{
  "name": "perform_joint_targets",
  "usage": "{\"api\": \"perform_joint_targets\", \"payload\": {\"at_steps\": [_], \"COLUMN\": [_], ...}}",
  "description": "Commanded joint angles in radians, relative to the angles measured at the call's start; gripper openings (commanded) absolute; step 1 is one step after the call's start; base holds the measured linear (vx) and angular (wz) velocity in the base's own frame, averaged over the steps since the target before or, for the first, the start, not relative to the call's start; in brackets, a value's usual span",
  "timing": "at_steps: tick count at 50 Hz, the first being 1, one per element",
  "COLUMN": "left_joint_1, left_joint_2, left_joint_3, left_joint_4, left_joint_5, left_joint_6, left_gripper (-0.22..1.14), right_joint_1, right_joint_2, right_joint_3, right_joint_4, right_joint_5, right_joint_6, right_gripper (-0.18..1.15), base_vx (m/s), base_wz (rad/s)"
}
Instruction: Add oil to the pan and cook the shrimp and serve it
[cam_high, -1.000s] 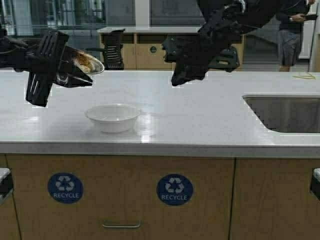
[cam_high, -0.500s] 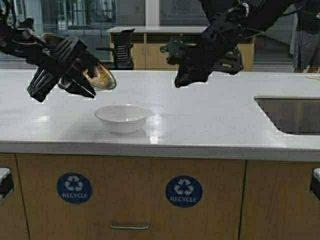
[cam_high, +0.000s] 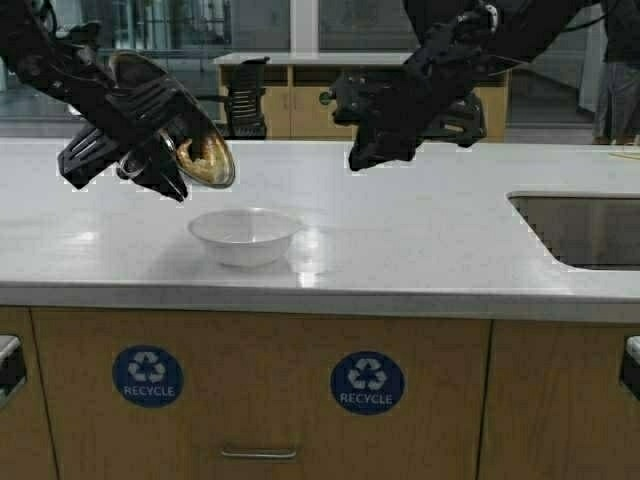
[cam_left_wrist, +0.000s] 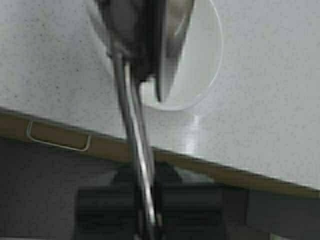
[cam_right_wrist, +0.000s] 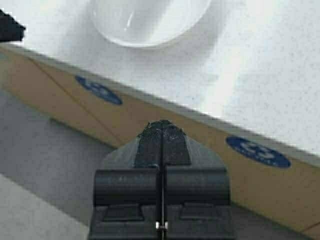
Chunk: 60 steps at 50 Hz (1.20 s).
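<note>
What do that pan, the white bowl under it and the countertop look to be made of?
The pan, tilted in the left end effector, looks like steel: shiny rim, browned inside. The small white bowl seems glossy ceramic or plastic; I cannot tell which. The countertop looks like polished speckled stone or composite, with reflections beside the bowl.

The left arm reaches in from the upper left, raised well above the table; its wrist is rolled over, so the left hand (cam_high: 150, 150) points down and to the right; its fingers are clamped on the pan's (cam_high: 190, 140) thin rim, and the pan hangs steeply tilted. The right arm comes down from the upper right, bent at the wrist; the right hand (cam_high: 362, 158) hovers in the air, pointing down and to the left; in its wrist view its fingers (cam_right_wrist: 150, 145) are pressed together, gripping nothing.
</note>
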Motion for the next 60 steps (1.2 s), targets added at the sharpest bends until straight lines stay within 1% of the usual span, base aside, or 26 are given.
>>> {"api": "perform_joint_targets", "payload": {"at_steps": [1, 8, 19, 34, 47, 52, 60], "left_joint_1": [0.0, -0.028, -0.081, -0.104, -0.104, -0.104, -0.087], "left_joint_2": [-0.049, -0.043, -0.025, -0.014, -0.005, -0.009, -0.017], "left_joint_3": [-0.051, -0.071, -0.106, -0.124, -0.132, -0.129, -0.114], "left_joint_4": [0.003, 0.005, 0.006, -0.008, -0.026, -0.086, -0.206], "left_joint_5": [0.012, 0.06, 0.215, 0.333, 0.337, 0.308, 0.161], "left_joint_6": [0.049, 0.107, 0.25, 0.388, 0.414, 0.414, 0.414], "left_gripper": [0.04, 0.04, 0.04, 0.04, 0.04, 0.04, 0.04], "right_joint_1": [0.002, 0.0, 0.002, 0.002, 0.002, 0.0, 0.0], "right_joint_2": [-0.018, -0.015, -0.015, -0.015, -0.015, -0.015, -0.015], "right_joint_3": [-0.008, -0.005, -0.003, -0.003, -0.003, -0.003, -0.002], "right_joint_4": [0.008, 0.014, 0.018, 0.018, 0.018, 0.018, 0.018], "right_joint_5": [-0.015, -0.025, -0.028, -0.04, -0.04, -0.04, -0.04], "right_joint_6": [0.002, 0.002, 0.002, 0.002, 0.002, 0.002, 0.0], "right_gripper": [0.06, 0.06, 0.06, 0.06, 0.06, 0.06, 0.06], "base_vx": [0.0, 0.0, 0.0, 0.0, 0.0, 0.0, 0.0], "base_wz": [0.0, 0.0, 0.0, 0.0, 0.0, 0.0, 0.0]}}
